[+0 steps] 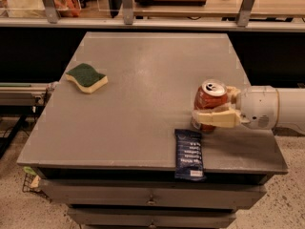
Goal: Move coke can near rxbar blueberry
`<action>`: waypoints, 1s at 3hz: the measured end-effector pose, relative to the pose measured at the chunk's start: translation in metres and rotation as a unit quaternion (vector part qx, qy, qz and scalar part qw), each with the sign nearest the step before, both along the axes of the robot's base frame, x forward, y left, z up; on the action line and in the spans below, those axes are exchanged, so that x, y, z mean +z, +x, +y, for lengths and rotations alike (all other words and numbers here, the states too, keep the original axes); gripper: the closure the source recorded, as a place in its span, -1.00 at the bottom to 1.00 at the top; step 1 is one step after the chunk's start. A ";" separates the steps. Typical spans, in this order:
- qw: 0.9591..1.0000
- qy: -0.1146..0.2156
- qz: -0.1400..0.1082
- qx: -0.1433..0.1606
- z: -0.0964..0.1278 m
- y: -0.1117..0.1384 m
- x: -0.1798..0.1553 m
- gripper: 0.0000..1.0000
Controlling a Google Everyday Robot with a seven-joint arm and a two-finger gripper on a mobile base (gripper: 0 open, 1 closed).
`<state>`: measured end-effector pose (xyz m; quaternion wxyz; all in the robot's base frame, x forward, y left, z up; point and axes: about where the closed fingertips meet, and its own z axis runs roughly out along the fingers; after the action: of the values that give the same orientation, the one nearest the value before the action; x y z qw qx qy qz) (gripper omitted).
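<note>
The coke can, red with a silver top, stands upright on the grey table near its front right. My gripper reaches in from the right and is opening around the can, one finger across its front and the other behind it. The rxbar blueberry, a flat navy wrapper with white text, lies just in front of and slightly left of the can, with its near end overhanging the table's front edge. The can's base stands very close to the bar's far end.
A green-and-yellow sponge lies at the table's left. Drawers sit under the front edge. A shelf with posts runs behind the table. My white arm extends off the right side.
</note>
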<state>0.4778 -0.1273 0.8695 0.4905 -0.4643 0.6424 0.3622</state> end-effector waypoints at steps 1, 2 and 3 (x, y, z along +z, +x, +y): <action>1.000 0.000 0.000 0.000 0.000 0.000 0.001 -0.74; 1.000 -0.006 -0.009 -0.006 -0.007 0.005 -0.001 -1.00; 0.999 -0.014 -0.019 -0.031 -0.034 0.017 -0.003 -1.00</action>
<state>0.4945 -0.1608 0.8661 0.5067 -0.4578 0.6523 0.3290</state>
